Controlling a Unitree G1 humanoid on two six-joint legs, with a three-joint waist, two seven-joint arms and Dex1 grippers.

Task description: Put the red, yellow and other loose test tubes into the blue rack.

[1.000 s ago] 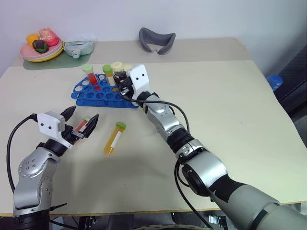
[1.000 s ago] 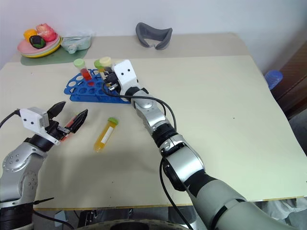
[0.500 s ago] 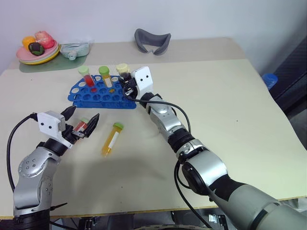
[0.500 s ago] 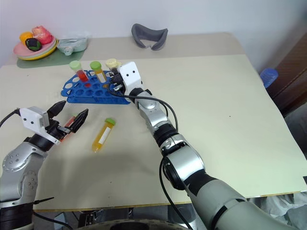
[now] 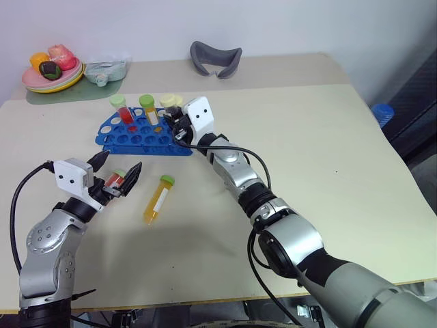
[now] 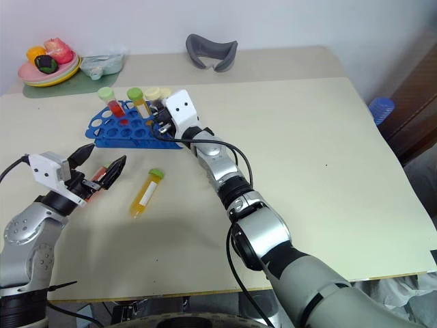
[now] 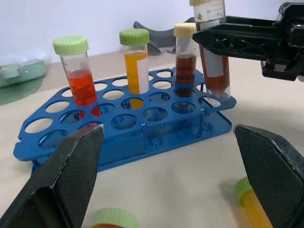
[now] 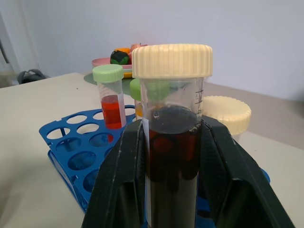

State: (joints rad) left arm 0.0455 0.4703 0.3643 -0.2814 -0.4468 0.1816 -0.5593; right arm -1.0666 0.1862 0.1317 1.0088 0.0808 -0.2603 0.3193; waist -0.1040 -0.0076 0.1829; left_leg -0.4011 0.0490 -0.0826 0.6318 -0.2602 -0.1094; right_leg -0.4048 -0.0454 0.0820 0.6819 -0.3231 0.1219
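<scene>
- Spreading wide under a pale wall, the beige worktop (image 5: 328,137) carries everything.
- Blue rack (image 5: 140,133) stands toward its far left, three capped tubes upright inside.
- Right pincer (image 5: 176,126) grips a dark-red tube (image 8: 172,156) over the rack's near corner.
- Left pincer (image 5: 116,174) gapes wide over a red tube (image 5: 113,180).
- Yellow tube (image 5: 158,199) lies loose nearby.
- Fruit plate (image 5: 48,78) and grey mask (image 5: 215,58) sit at the back.

Fruit plate (image 5: 51,80) and grey curved object (image 5: 216,59) at table's (image 5: 328,150) far edge.

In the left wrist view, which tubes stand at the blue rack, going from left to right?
Red tube with green cap → yellow tube with green cap → dark tube with cream cap → dark tube clamped in the right gripper.
</scene>
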